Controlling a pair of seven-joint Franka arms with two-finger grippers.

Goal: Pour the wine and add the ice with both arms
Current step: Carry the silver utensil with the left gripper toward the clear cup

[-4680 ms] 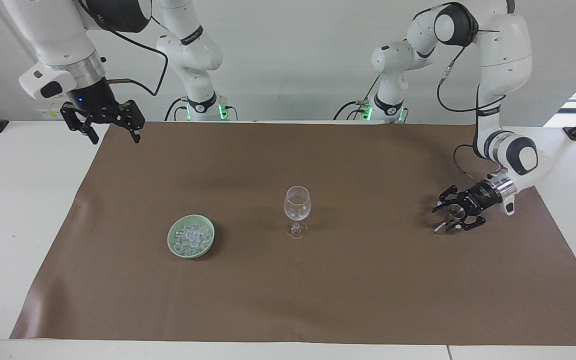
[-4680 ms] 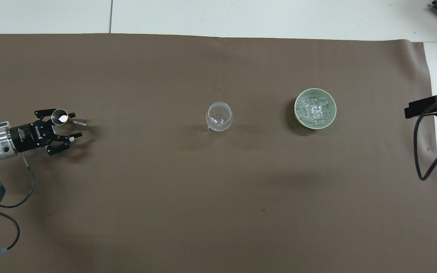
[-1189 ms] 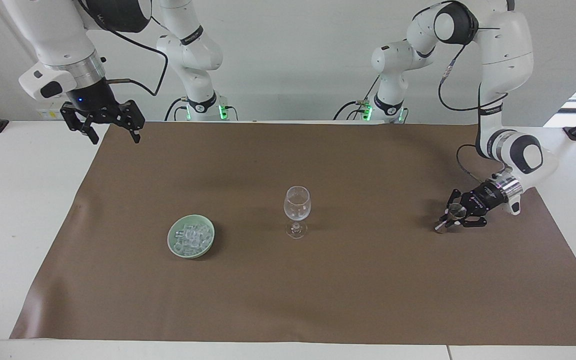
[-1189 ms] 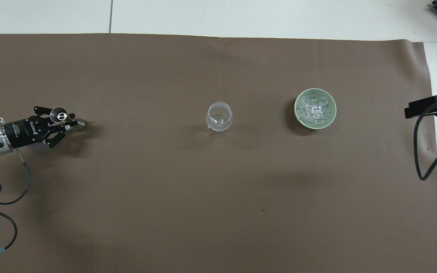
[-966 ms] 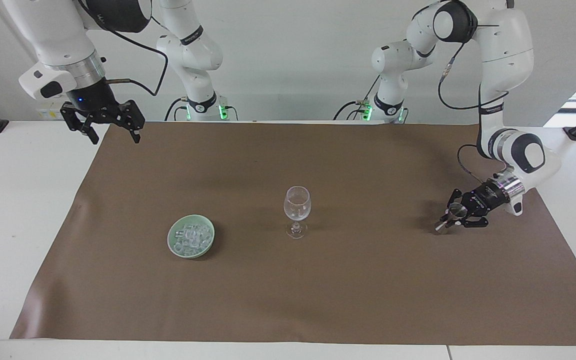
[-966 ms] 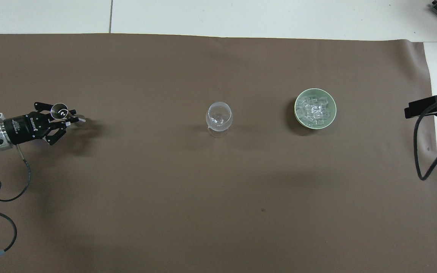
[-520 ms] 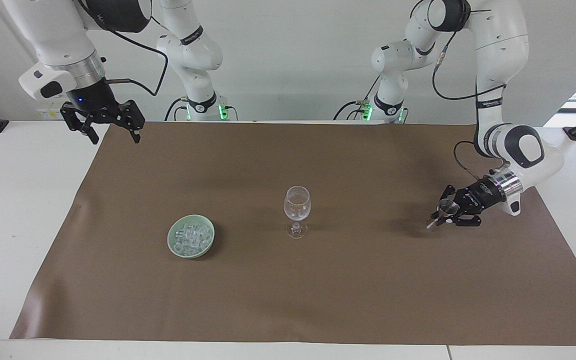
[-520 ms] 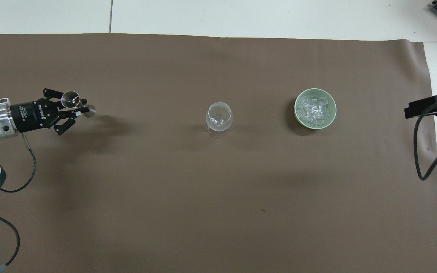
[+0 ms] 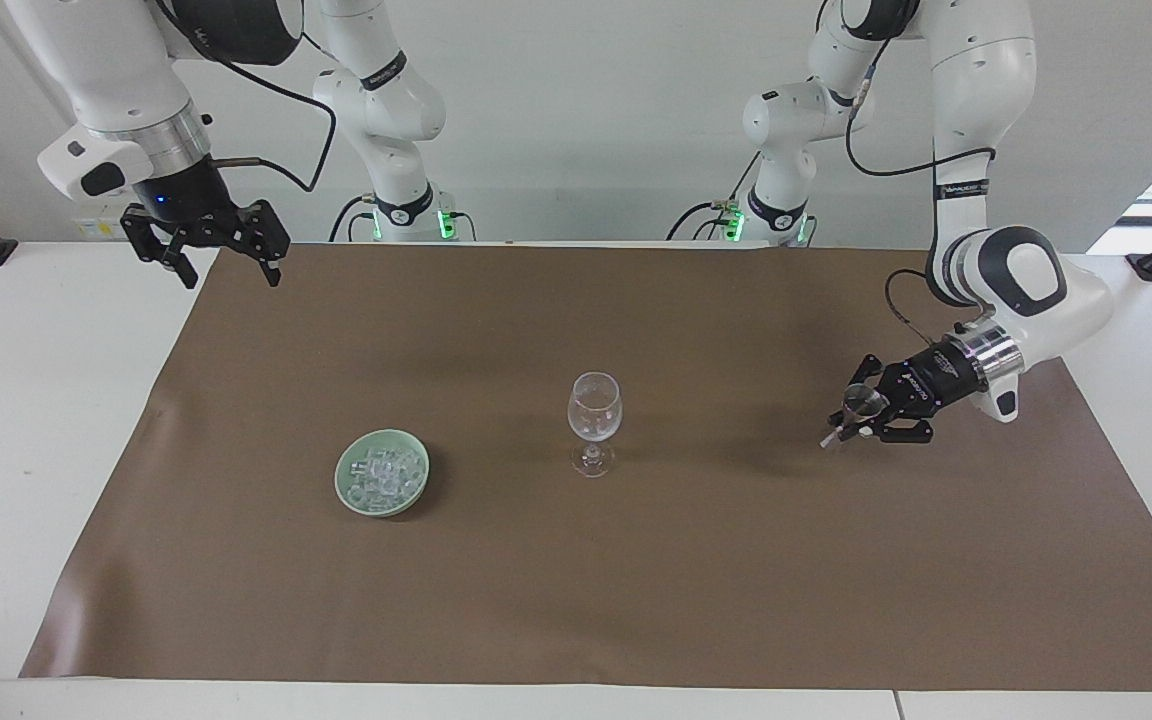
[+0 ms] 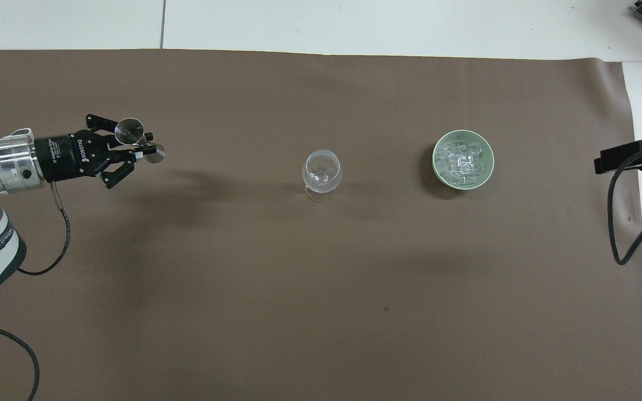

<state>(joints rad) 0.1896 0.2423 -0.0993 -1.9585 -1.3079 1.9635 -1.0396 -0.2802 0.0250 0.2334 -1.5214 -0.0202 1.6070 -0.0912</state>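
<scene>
A wine glass stands upright near the middle of a mat that covers most of the table. Beside the glass, toward the right arm's end of the table and slightly farther from the robots, sits a dish with ice heaped in it, apart from the glass.
</scene>
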